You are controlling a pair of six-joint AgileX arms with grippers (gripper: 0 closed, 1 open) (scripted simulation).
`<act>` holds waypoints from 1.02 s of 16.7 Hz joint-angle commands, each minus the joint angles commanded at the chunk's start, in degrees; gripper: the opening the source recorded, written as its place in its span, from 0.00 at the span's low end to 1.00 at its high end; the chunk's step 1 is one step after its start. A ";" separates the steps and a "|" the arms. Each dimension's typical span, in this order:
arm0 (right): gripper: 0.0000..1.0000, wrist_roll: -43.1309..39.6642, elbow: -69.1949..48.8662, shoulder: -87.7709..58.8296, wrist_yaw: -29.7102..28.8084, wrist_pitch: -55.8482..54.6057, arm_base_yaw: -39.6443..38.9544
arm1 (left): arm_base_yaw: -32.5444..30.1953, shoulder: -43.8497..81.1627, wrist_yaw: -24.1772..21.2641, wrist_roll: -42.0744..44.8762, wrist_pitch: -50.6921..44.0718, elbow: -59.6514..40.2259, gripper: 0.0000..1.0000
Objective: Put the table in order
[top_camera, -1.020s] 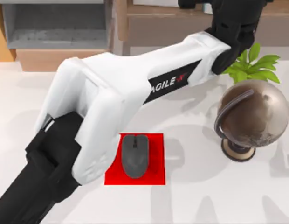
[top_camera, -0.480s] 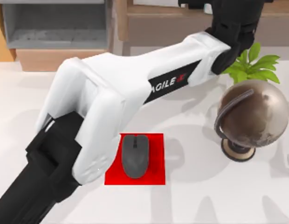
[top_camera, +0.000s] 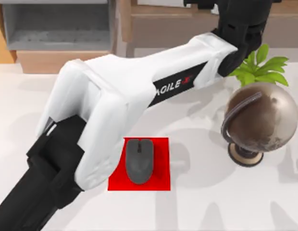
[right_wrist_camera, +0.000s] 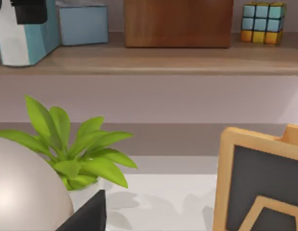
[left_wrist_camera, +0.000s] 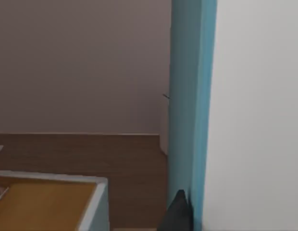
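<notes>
My left gripper [top_camera: 242, 19] reached over the shelf at the white tabletop's [top_camera: 211, 197] far edge; its opening I could not tell. The grey mouse [top_camera: 139, 160] sat on the red mat [top_camera: 161, 163] near the front edge, the bronze globe [top_camera: 259, 120] by the right edge. Tidying seemed unfinished.

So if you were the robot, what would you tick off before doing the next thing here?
1. Dark grey computer mouse lying on the small red square mat: ok.
2. Bronze globe on its round base upright on the white table: ok.
3. Leafy green potted plant upright behind the globe: ok.
4. Left arm stretched over to the wooden shelf at the back: ok.
5. Left gripper's grasp: cannot tell.
6. Right gripper's state: cannot tell.
</notes>
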State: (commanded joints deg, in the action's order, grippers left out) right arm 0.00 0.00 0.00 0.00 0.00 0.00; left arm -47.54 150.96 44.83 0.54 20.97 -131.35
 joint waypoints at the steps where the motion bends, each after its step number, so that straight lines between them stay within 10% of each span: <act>1: 1.00 0.00 0.00 0.00 0.00 0.00 0.00 | 0.00 0.00 0.00 0.00 0.00 0.00 0.00; 17: 1.00 0.00 0.00 0.00 0.00 0.00 0.00 | -3.08 -8.89 2.91 0.38 4.79 13.56 0.00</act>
State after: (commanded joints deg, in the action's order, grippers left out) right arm 0.00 0.00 0.00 0.00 0.00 0.00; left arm -50.62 142.07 47.74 0.92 25.77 -117.79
